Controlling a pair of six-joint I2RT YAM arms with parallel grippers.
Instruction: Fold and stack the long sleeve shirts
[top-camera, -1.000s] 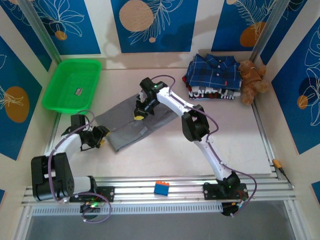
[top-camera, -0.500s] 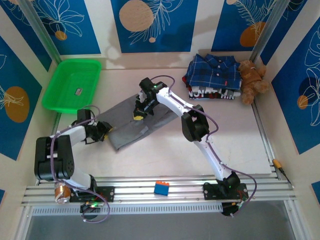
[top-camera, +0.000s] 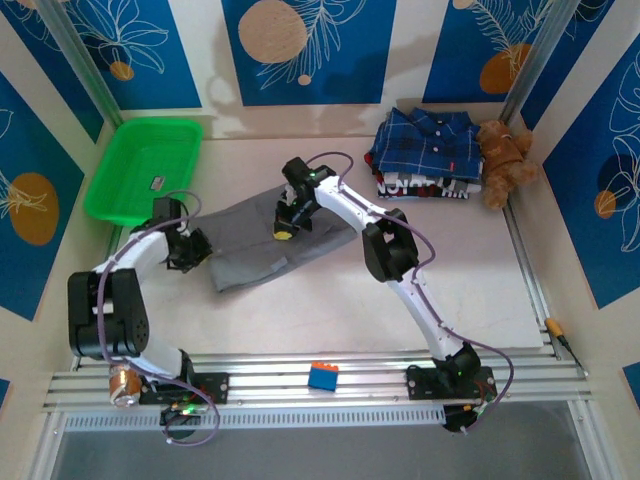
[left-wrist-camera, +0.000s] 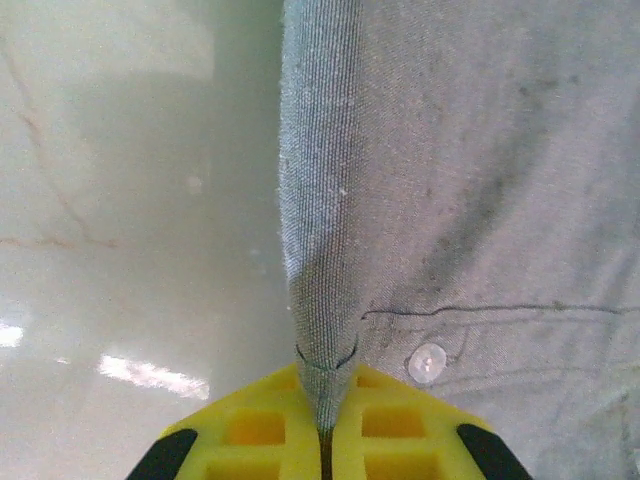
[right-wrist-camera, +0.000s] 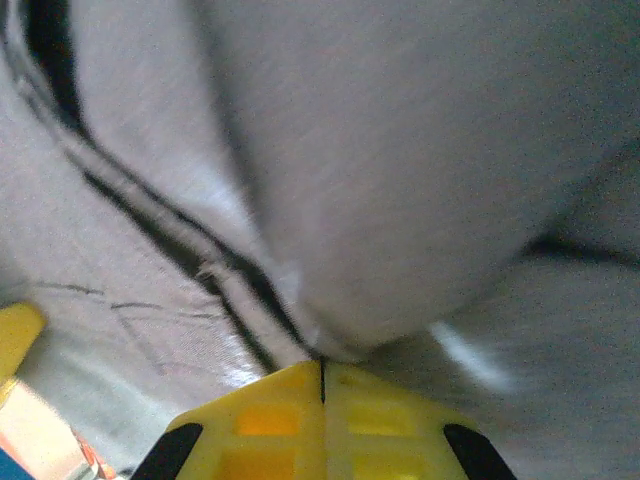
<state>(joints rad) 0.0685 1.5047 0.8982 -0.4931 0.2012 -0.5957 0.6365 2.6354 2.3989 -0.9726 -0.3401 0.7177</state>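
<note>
A grey long sleeve shirt (top-camera: 262, 240) lies partly folded across the middle of the table. My left gripper (top-camera: 198, 252) is at its left edge, shut on a raised ridge of grey cloth (left-wrist-camera: 318, 300) beside a white button (left-wrist-camera: 428, 362). My right gripper (top-camera: 284, 230) is over the shirt's upper part. In the right wrist view its jaws (right-wrist-camera: 322, 366) are shut, with a bunched fold of grey cloth (right-wrist-camera: 400, 200) pinched at the tips. A navy plaid shirt (top-camera: 425, 143) lies folded on top of a pile at the back right.
A green tray (top-camera: 120, 190) stands at the back left. A brown teddy bear (top-camera: 505, 160) sits against the right wall beside the clothes pile. A blue brick (top-camera: 322, 376) rests on the front rail. Bare tabletop (left-wrist-camera: 120, 200) lies left of the shirt.
My left gripper has moved slightly farther back on the table, to the grey shirt's left edge and shut on it. The shirt's lower left part has been drawn in. The right gripper barely shifted.
</note>
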